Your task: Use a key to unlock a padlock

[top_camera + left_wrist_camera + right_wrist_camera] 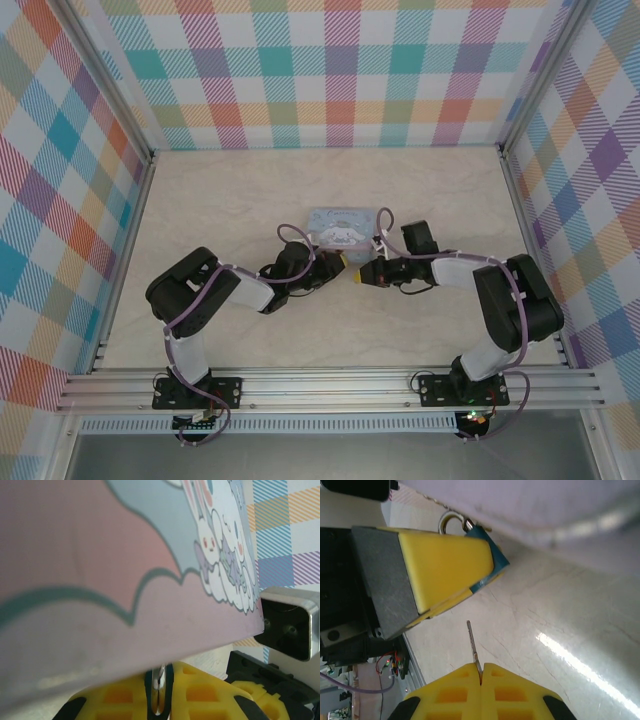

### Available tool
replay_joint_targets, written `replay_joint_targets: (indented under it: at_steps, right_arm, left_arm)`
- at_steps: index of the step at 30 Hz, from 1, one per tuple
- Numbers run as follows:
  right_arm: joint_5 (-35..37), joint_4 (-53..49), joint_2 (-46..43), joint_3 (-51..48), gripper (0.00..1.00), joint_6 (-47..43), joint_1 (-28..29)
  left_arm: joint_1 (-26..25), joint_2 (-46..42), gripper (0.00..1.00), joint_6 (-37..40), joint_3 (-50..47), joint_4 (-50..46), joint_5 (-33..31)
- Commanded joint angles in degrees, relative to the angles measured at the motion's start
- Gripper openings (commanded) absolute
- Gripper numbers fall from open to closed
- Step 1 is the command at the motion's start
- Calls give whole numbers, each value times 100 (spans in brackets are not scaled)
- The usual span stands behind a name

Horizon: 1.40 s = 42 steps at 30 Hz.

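Top external view: the pale marble-patterned table (230,200) carries both arms, which bend inward so that their grippers meet nose to nose near its middle. Just beyond the two fingertips sits a pale-blue cartoon-printed tin (345,225), close to both grippers.

From the left wrist, that tin looms right ahead of the fingers. Its printed face takes up most of the view and tilts across the frame.

The left gripper (159,682) is clenched. Its yellow pads are pressed together on a narrow strip of dark blue and bright metal that shows between them.

From the right wrist the same grip is seen side-on. The padlock (498,558) is pinched in the left gripper's yellow fingers, with a blue corner poking out past the pad on the side toward the tin. Its thin shackle (444,519) loops out beyond the fingers, up against the tin's lower edge.

The right gripper (481,669) is also squeezed tight, grasping the key (473,647). The key is a thin dark sliver that sticks straight out from between the fingertips. Its tip points toward the left gripper's pad and the padlock, near them but not touching, with bare table showing between.
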Motion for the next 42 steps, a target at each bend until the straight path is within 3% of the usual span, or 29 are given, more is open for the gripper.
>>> replay_joint_targets:
  at_steps: [1,16,25,33,42]
  right_arm:
    - [-11,-55,124,238,0,-92,18]
    - [191,-591,-17,438,1,-453,-38]
    - [218,-1125,-912,372,1,-566,-254]
    - [46,-570,-1058,-105,1,110,-216]
    - [257,-802,-885,156,1,-159,-112]
  left_arm:
    - [-37,57,0,-57,115,495,366]
    - [-38,20,0,-258,234,780,450]
    - [-26,-153,0,-563,177,837,171]
    - [-26,-112,0,-1013,141,1103,-33]
    - [-30,-32,0,-1209,219,1238,115]
